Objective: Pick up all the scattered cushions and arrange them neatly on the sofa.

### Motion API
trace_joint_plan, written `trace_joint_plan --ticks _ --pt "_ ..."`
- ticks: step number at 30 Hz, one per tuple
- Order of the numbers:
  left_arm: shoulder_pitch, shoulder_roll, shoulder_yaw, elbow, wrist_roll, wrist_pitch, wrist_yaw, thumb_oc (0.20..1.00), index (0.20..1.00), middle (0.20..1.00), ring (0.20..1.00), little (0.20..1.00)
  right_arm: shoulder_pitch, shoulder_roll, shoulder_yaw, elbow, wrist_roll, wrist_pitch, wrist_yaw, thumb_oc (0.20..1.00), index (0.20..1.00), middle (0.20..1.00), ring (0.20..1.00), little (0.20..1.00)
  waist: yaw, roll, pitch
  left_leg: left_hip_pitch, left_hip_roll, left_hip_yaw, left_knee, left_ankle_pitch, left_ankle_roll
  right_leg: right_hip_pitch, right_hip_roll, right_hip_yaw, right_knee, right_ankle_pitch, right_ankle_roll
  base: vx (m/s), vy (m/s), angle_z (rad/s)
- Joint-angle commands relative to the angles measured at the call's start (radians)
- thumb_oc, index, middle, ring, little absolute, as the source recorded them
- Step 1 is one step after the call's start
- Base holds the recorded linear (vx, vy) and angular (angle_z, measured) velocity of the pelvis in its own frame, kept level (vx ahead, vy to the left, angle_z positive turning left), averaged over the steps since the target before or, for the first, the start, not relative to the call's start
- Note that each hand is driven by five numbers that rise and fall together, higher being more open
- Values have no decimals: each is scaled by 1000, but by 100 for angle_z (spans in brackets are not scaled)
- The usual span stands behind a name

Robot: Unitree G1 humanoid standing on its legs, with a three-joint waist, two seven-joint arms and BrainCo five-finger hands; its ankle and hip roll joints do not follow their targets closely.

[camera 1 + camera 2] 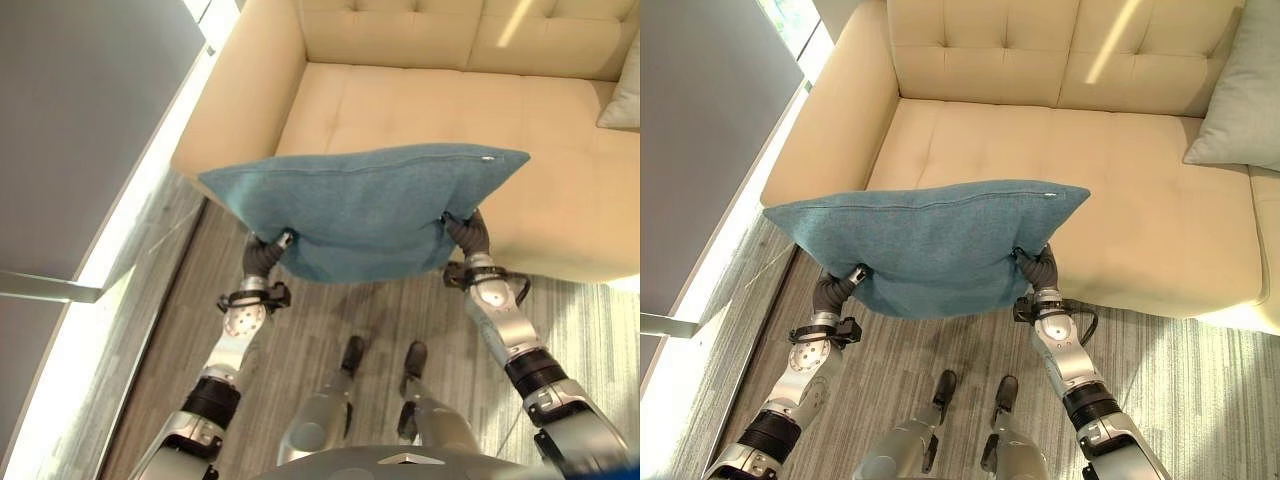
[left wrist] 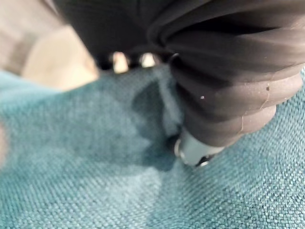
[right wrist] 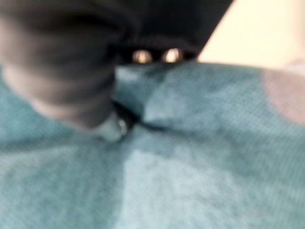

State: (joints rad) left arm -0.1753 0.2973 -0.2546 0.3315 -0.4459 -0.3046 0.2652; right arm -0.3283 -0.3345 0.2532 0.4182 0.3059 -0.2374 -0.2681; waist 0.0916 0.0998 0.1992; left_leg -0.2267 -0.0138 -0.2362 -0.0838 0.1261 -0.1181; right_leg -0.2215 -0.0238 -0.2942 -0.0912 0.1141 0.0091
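A teal cushion hangs in the air in front of the left end of the beige sofa, its top edge level with the seat front. My left hand grips its lower left corner and my right hand grips its lower right corner. In the left wrist view the left hand presses its thumb into the teal cloth, which puckers around it. The right hand pinches a fold of the cushion the same way. A pale grey cushion leans at the sofa's right end.
The sofa's left armrest stands just beyond the cushion's left corner. A grey wall panel and a bright strip of light along the floor run down the left side. Striped floor lies before the sofa.
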Motion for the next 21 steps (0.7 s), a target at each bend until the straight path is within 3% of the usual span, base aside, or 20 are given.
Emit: trace_joint_plan --ticks 1,6,8,10,12,14,17,21 --pt "-58 -15 -4 -51 34 -56 -54 200 200 200 200 200 34 23 -7 -122 -33 -55 44 200 200 200 200 200 -32 -76 -95 36 -46 11 10 -48 26 152 -63 -28 4 -122 117 212 81 21" --pt "-7 -8 39 -80 48 -50 -65 200 200 200 200 200 38 43 -7 -115 -62 -32 63 200 200 200 200 200 -4 -83 -109 50 -76 42 30 -80 56 185 -69 31 4 -116 126 139 146 -3" --pt "28 14 58 -99 47 -43 -72 200 200 200 200 200 32 60 3 -106 -66 -22 72 200 200 200 200 200 27 -98 -115 77 -73 75 70 -124 86 222 -86 48 6 -112 135 201 221 -60" --pt "54 37 75 -112 46 -34 -86 200 200 200 200 200 18 81 15 -104 -70 -17 88 200 200 200 200 200 54 -97 -94 100 -59 145 119 -163 110 195 -117 72 138 -106 157 91 257 -96" --pt "55 46 74 -122 34 -35 -88 200 200 200 200 200 7 89 22 -112 -72 -18 93 200 200 200 200 200 55 -87 -81 111 -45 162 131 -171 127 134 -127 81 251 -102 172 40 203 -110" --pt "52 50 73 -124 51 -35 -82 200 200 200 200 200 4 96 21 -117 -74 -17 94 200 200 200 200 200 47 -77 -72 118 -37 167 141 -179 138 84 -138 69 300 -99 166 66 127 -70" --pt "51 45 68 -120 57 -33 -81 200 200 200 200 200 -3 92 25 -113 -69 -14 94 200 200 200 200 200 34 -89 -81 155 -34 168 114 -188 134 69 -140 42 200 -78 151 168 -7 -4" --pt "27 40 63 -103 54 -34 -69 200 200 200 200 200 -40 81 32 -97 -56 -12 82 200 200 200 200 200 21 -94 -81 213 -22 167 69 -198 122 11 -136 36 56 -11 159 245 -66 5"
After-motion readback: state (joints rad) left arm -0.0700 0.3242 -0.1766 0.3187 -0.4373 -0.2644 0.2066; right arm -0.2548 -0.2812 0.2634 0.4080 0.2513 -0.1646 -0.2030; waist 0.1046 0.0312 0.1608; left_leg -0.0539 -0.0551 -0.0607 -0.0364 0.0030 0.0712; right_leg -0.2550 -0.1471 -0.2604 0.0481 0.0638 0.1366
